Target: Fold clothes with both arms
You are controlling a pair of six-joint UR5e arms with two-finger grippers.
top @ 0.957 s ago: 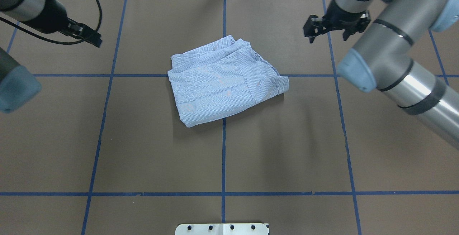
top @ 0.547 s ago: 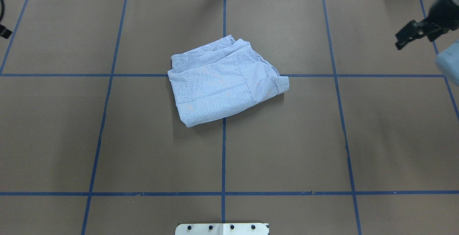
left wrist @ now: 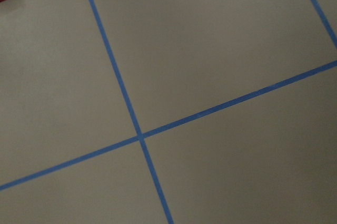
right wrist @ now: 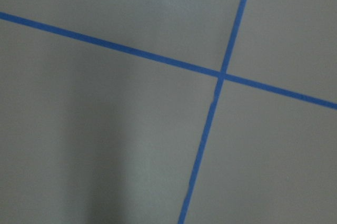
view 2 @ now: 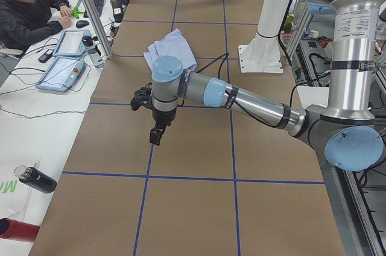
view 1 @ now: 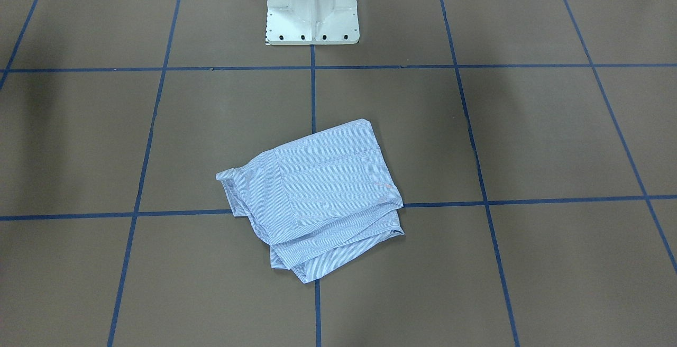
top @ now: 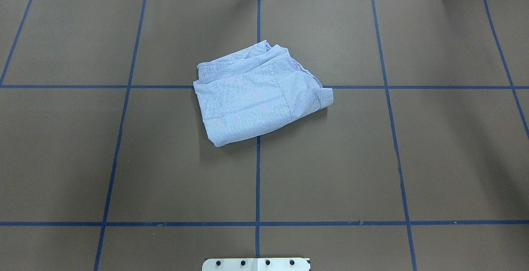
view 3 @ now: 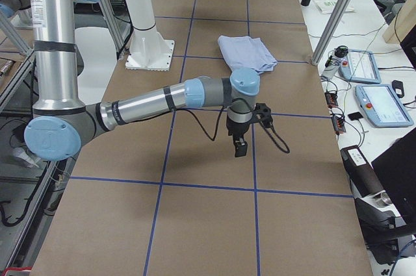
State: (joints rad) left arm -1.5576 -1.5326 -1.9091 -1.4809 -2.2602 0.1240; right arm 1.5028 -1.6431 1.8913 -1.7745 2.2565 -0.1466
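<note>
Folded shirt (top: 260, 97) lies mid-table; bare brown paper (top: 124, 159) shows on every side of it, so I read all approaches as open. White pedestal base (view 1: 312, 14) stands at the robot's edge, well apart from the shirt.

Left arm (view 2: 253, 102) reaches high across the table's left end, left gripper (view 2: 155, 138) pointing down over bare paper. Right arm (view 3: 149, 104) does the same at the right end, right gripper (view 3: 239, 149) also down. Both are well apart from the shirt.

Aluminium posts (view 2: 90, 12) (view 3: 338, 13) stand along the operators' edge and block passage there.
</note>
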